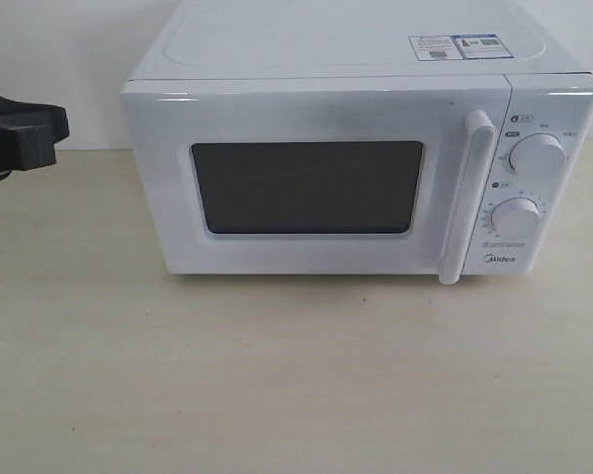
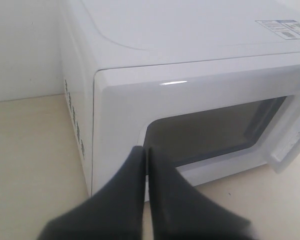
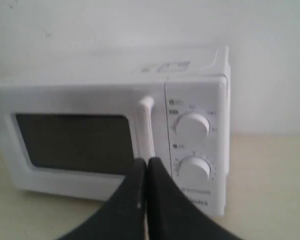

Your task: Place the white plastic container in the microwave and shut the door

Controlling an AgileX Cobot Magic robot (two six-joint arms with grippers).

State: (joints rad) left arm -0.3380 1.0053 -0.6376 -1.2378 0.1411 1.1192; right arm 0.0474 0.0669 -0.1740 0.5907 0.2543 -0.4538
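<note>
The white microwave (image 1: 356, 59) stands at the back of the table with its door (image 1: 306, 118) shut flat and the bar handle (image 1: 469, 197) upright. The white plastic container is out of view in every frame. My left gripper (image 1: 49, 133) hovers off the microwave's left side. In the left wrist view this gripper (image 2: 146, 150) is shut and empty, aimed at the door's (image 2: 130, 105) lower left corner. My right gripper (image 3: 146, 161) is also shut on nothing, in front of the microwave (image 3: 200, 90), in line with the handle (image 3: 146, 125). It does not show in the exterior view.
Two round dials (image 1: 536, 155) sit on the right panel, and stickers (image 1: 455, 46) lie on top. A pale wall stands close behind the microwave. The light wooden tabletop (image 1: 277, 375) stretches out in front of it.
</note>
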